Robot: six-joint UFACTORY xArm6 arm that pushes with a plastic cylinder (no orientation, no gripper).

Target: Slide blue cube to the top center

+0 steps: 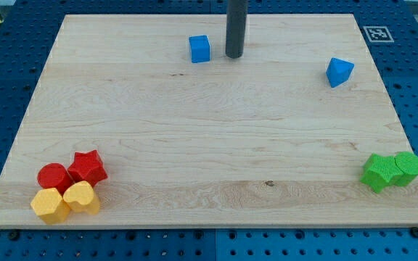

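The blue cube (200,48) sits near the top of the wooden board (209,145), a little left of centre. My tip (234,55) rests on the board just to the cube's right, with a small gap between them. The dark rod rises straight up out of the view's top. A second blue block (339,71), wedge-like in shape, lies at the upper right.
At the lower left sit a red cylinder (54,177), a red star (88,167), a yellow hexagon block (50,205) and a yellow heart block (83,197), packed together. Two green blocks (382,172) (408,167) touch at the lower right edge. A marker tag (377,33) is at the top right corner.
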